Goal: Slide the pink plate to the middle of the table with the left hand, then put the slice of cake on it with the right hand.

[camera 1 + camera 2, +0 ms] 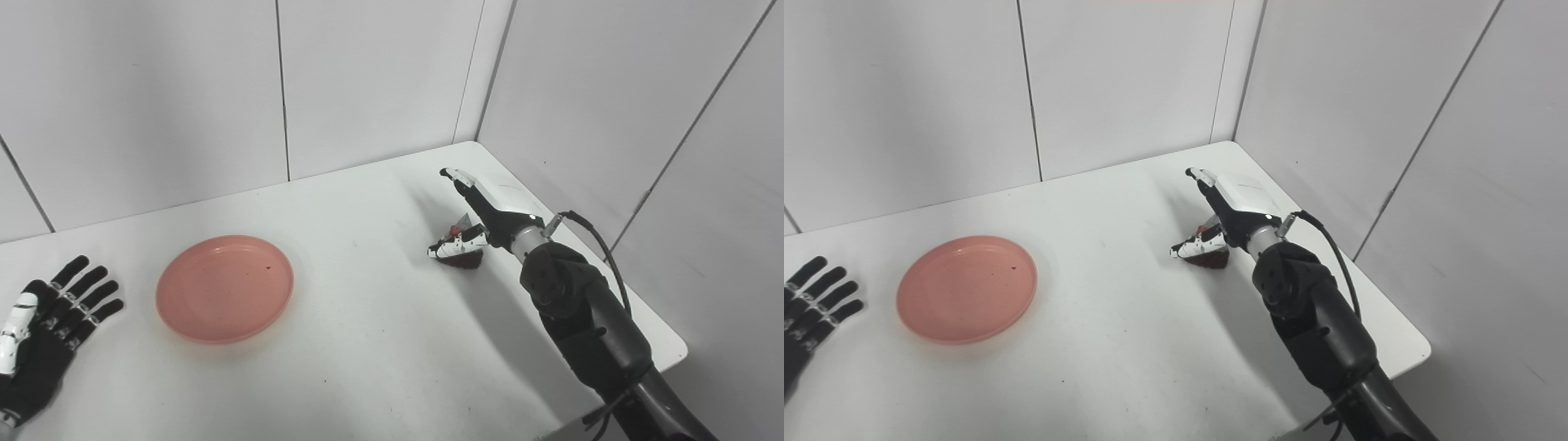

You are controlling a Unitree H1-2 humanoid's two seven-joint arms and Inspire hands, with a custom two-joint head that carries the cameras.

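The pink plate (225, 288) lies empty on the white table (367, 355), left of the middle. My left hand (46, 318) rests flat and open at the table's left edge, a short way left of the plate and apart from it. A dark slice of cake (467, 260) with a red topping sits on the table at the right. My right hand (490, 211) hangs right over it with the fingers stretched out straight toward the far corner. Its thumb (456, 247) lies across the front of the cake. The hand hides most of the slice, and it is not closed around it.
White wall panels close off the table at the back and right, meeting at the far corner (474, 141). The table's right edge (649, 318) runs close under my right forearm (588, 318). A cable (603, 245) loops off the wrist.
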